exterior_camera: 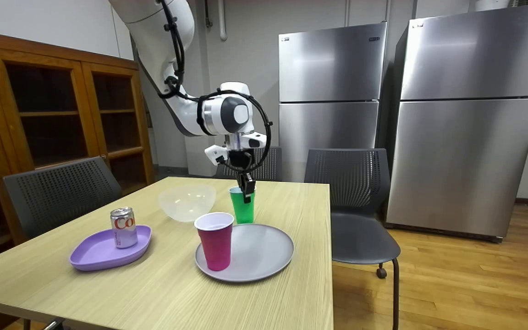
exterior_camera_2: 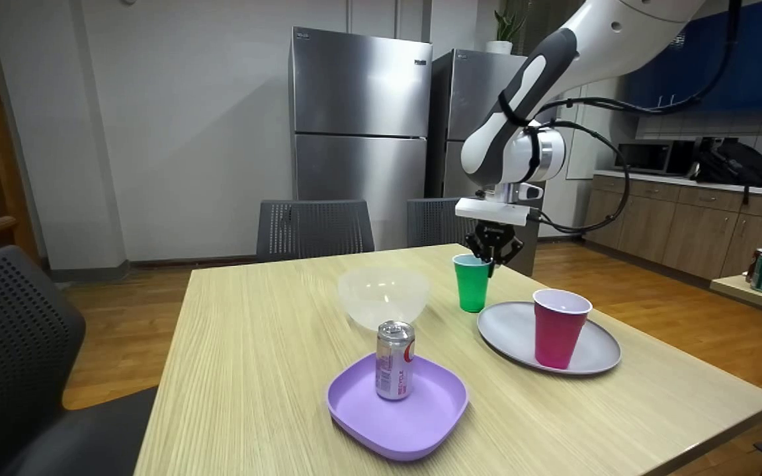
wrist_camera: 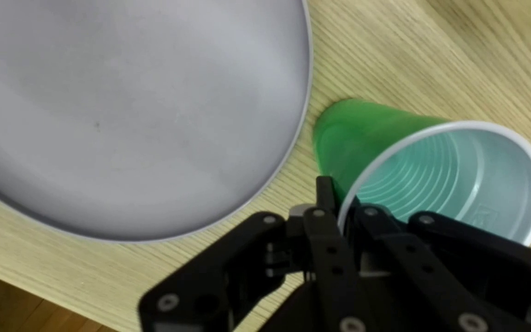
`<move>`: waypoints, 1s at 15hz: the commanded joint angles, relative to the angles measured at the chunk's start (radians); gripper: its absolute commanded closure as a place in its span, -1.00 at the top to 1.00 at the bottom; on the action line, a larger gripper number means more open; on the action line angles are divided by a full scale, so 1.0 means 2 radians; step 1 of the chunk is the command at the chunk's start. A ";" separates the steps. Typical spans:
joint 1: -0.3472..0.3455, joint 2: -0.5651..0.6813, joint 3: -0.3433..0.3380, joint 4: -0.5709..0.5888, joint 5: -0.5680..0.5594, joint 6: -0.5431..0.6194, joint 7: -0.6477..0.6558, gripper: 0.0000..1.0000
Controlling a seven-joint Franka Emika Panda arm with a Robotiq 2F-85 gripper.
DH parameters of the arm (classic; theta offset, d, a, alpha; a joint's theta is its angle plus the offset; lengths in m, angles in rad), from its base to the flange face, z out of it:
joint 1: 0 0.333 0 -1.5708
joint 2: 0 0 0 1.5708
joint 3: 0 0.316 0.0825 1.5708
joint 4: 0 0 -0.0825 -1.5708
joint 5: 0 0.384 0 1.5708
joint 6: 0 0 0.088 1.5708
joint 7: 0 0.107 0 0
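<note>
The hand (wrist_camera: 341,203) is clamped on the rim of the green cup (wrist_camera: 362,138), the wall pinched between its fingers; in the wrist view the inner fingertip is hard to make out, and the hand covers part of the rim. The cup stands upright on the desk (exterior_camera: 163,293), just beside the grey plate (wrist_camera: 155,115), which that view cuts off at the top and left. On that plate, a pink cup (exterior_camera: 218,247) hides part of its surface in both exterior views. A can (exterior_camera_2: 394,370) stands on a purple tray (exterior_camera_2: 414,430) and, in an exterior view, covers a bit of the cloudy bowl (exterior_camera_2: 381,294). Both exterior views cut the arm (exterior_camera: 161,55) off at the top.
</note>
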 commanded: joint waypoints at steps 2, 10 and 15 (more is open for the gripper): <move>0.006 -0.003 -0.003 0.007 0.009 -0.010 0.006 -0.98; 0.008 -0.039 -0.006 -0.013 0.003 -0.005 0.000 -0.98; 0.004 -0.079 -0.006 -0.045 0.002 0.006 -0.009 -0.98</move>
